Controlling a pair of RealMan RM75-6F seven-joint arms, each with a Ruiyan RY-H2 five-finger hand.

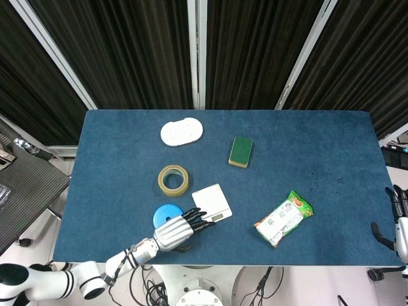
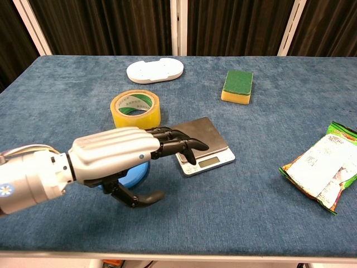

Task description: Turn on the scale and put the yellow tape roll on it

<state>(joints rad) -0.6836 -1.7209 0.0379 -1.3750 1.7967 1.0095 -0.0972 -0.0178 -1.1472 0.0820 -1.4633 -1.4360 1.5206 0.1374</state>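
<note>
The small white scale (image 1: pixel 212 204) (image 2: pixel 202 143) with its steel plate sits near the table's front middle. Up and left of it the yellow tape roll (image 1: pixel 173 180) (image 2: pixel 135 110) lies flat on the cloth. My left hand (image 1: pixel 180 231) (image 2: pixel 125 158) hovers at the scale's front left corner, fingers stretched toward the display end and holding nothing; whether the fingertips (image 2: pixel 192 148) touch the scale I cannot tell. My right hand (image 1: pixel 398 220) hangs past the table's right edge with its fingers apart and empty.
A blue disc (image 1: pixel 165 215) (image 2: pixel 134 172) lies mostly under my left hand. A white oval lid (image 1: pixel 182 132) and a green-yellow sponge (image 1: pixel 240 152) sit farther back. A green snack bag (image 1: pixel 283 218) lies right of the scale.
</note>
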